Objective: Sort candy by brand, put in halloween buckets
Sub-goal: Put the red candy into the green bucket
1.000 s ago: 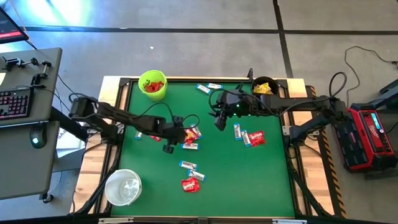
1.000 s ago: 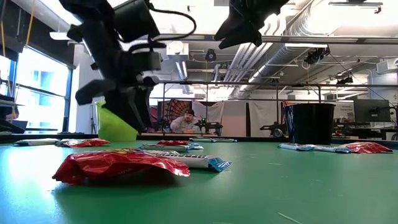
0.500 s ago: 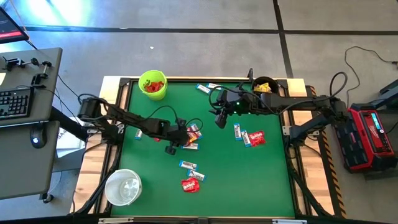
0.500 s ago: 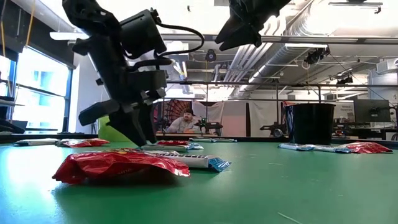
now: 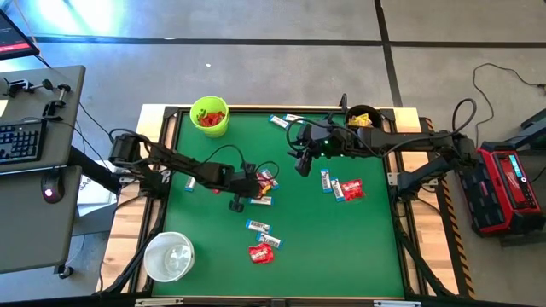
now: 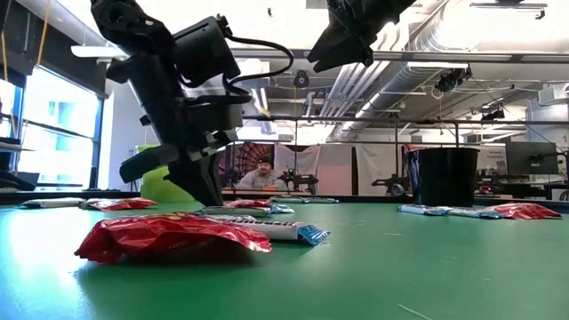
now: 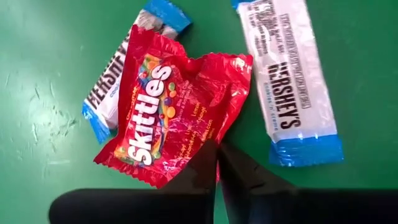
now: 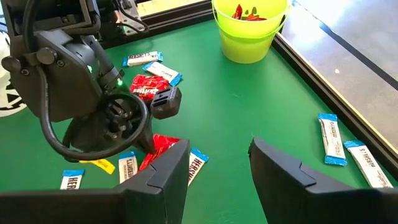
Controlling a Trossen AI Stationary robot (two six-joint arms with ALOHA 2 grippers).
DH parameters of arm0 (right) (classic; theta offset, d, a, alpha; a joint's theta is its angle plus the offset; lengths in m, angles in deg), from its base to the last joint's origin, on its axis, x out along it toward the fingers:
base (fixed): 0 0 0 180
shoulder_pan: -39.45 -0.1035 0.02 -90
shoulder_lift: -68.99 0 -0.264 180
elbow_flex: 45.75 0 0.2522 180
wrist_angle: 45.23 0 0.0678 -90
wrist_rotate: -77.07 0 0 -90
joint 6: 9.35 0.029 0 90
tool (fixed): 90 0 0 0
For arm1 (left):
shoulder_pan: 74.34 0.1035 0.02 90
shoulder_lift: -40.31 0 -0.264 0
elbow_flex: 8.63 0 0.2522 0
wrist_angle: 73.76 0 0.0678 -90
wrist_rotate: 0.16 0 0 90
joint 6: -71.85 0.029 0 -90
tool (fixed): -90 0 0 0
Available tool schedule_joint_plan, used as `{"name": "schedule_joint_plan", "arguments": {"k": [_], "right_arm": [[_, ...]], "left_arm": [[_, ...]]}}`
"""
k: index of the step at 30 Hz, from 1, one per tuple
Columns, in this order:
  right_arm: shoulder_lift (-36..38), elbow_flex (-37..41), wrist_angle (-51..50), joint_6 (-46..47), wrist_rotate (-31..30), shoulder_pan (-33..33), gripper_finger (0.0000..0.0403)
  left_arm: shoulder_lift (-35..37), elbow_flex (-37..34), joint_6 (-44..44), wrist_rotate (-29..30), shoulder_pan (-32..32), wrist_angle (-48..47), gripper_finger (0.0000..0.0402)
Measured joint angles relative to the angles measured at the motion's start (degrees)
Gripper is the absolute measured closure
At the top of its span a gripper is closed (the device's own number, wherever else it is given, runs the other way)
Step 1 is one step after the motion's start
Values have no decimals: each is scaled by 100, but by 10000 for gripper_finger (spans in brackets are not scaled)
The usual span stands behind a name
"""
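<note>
A red candy packet (image 7: 174, 118) lies on the green table (image 5: 341, 247) left of centre, partly over a white-and-blue bar (image 7: 118, 81). A second bar (image 7: 289, 74) lies beside it. My left gripper (image 7: 217, 158) is shut on the packet and stands over it (image 5: 258, 182). My right gripper (image 8: 217, 168) hangs open and high above the table's middle (image 5: 300, 162), holding nothing. The lime green bucket (image 5: 210, 116) holds red packets. The black bucket (image 5: 363, 118) stands at the far right. The white bucket (image 5: 169, 256) stands at the near left. My left gripper pinches the red packet by its edge (image 7: 205, 142) between its two fingers. The fingers come from above, slanting down. The packet still lies flat on the table, one end resting on a white-and-blue bar.
More candy is scattered about: bars at the far edge (image 5: 286, 120), two bars and a red packet right of centre (image 5: 345, 188), bars and a red packet near the front (image 5: 261, 247), and a yellow packet (image 8: 99, 165) by the left arm. A person sits in the room beyond (image 6: 263, 173).
My left gripper has come down and gone a little toward the table's right edge, onto the red packet. The packet has stayed in place on the table.
</note>
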Motion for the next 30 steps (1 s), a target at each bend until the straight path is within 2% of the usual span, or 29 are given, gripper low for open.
{"name": "schedule_joint_plan", "arguments": {"k": [7, 15, 24, 30], "right_arm": [[0, 0, 2, -2, -146, -2, 247], [0, 0, 28, 26, -281, -2, 247], [0, 0, 61, 13, -466, -2, 247], [0, 0, 143, 33, -468, -2, 247]], "left_arm": [[131, 520, -433, 295, 17, -830, 401], [991, 762, -1024, 619, 270, -1186, 401], [2240, 979, -1679, 1246, 1052, -2190, 401], [2863, 1213, -2700, 1650, 1822, -2793, 401]]}}
